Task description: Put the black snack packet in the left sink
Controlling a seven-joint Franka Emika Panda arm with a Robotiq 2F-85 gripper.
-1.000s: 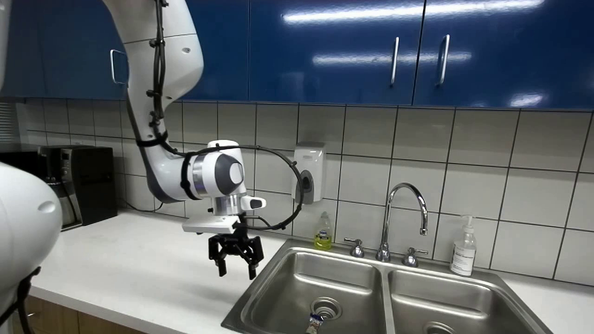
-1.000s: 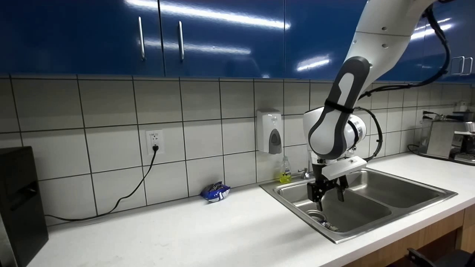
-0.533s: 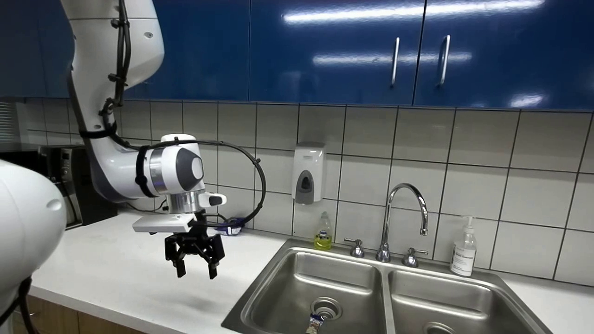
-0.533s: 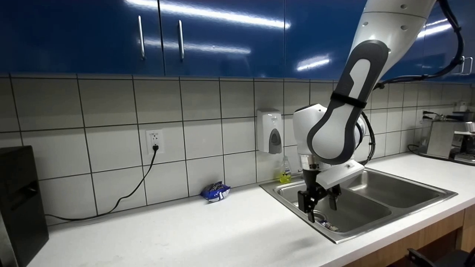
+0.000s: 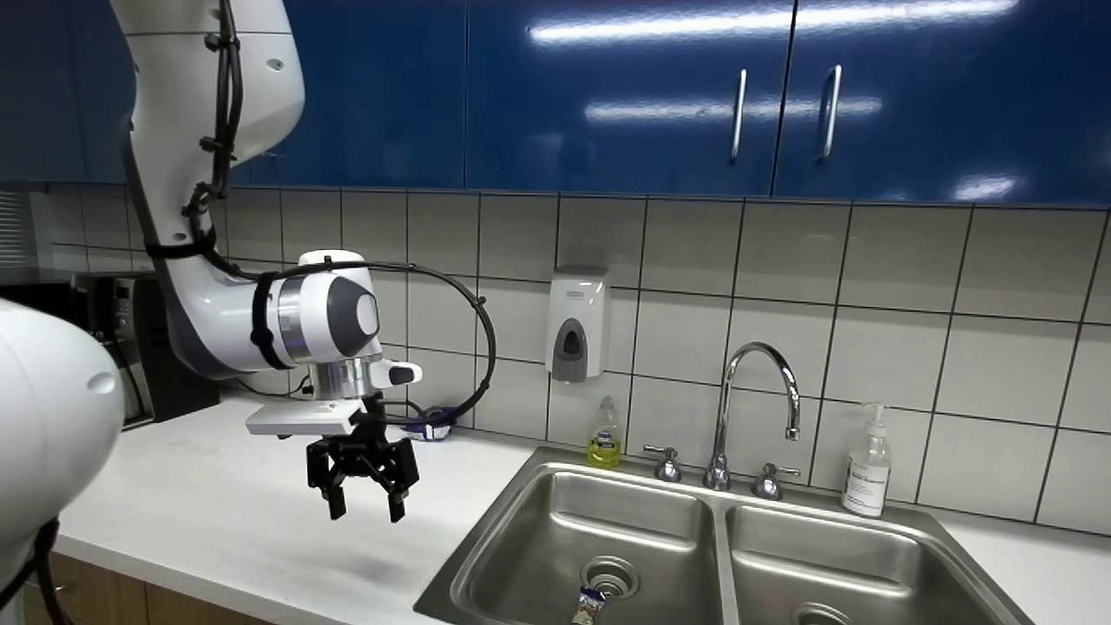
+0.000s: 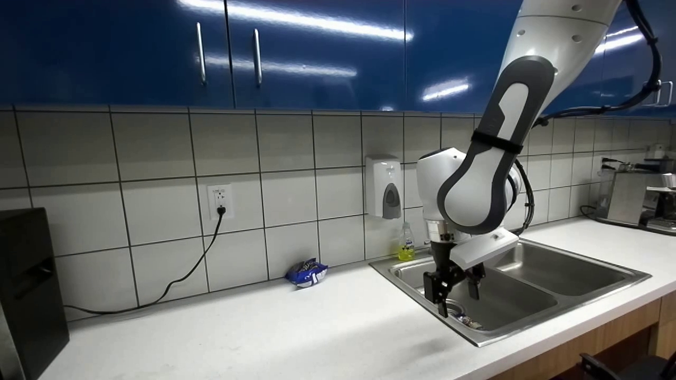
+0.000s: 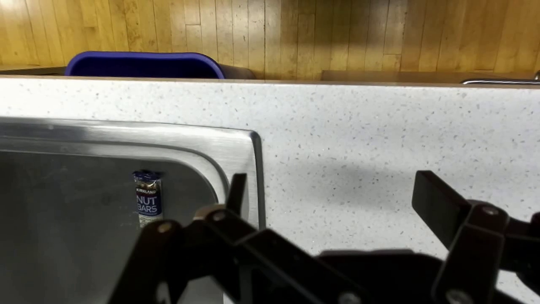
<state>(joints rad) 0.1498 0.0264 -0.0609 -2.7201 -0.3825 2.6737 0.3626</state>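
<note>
Worktop [image 7: 337, 126] lies under the wide, empty gripper [image 5: 367, 512]; beside it in the left sink [image 5: 664, 560], the packet [image 7: 148, 198] seems placed; retreat should follow.

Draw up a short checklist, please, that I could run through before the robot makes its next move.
1. Snack packet inside the left sink: ok; it lies in there near the drain.
2. Snack packet clear of the drain opening: cannot tell; its end overlaps the drain's edge in an exterior view.
3. Claw open and holding nothing: ok; it stands wide open in the wrist view.
4. Claw off the counter: ok; it hangs above it.
5. Blue bag away from the claw: ok; it lies on the counter by the tiled wall.
</note>
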